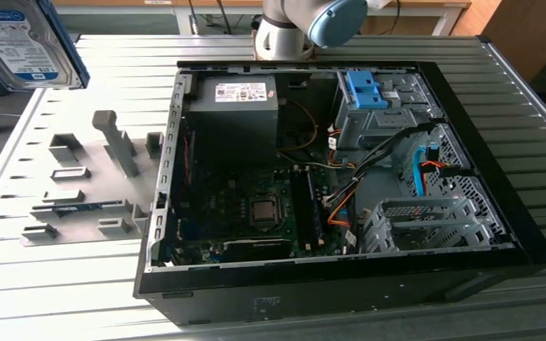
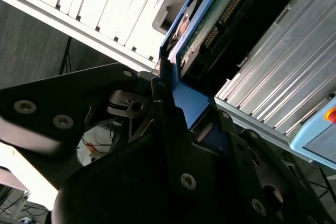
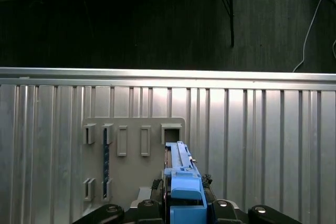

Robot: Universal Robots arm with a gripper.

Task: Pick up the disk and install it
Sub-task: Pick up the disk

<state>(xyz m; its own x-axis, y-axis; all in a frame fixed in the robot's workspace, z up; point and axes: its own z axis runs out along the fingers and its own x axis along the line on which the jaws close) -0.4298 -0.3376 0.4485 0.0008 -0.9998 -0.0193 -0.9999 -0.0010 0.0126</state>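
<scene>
The disk [image 1: 17, 42] hangs high above the table at the exterior view's far left, silver with a blue-and-white label and a blue side rail. In the first wrist view the disk [image 3: 180, 167] shows edge-on above the grey holder plate [image 3: 134, 150], its blue handle between my fingers. My gripper [image 3: 184, 203] is shut on that handle. The second wrist view shows the disk [image 2: 220, 9] from its circuit-board side, with my gripper [image 2: 184, 106] clamped on the blue end piece.
An open black computer case [image 1: 500, 213] lies on the slatted metal table [image 1: 65, 298]. Inside are a power supply [image 1: 235, 106], a drive cage with a blue bracket [image 1: 366, 89] and a second metal cage [image 1: 425, 224]. The grey holder plate [image 1: 83, 188] carries several upright slots.
</scene>
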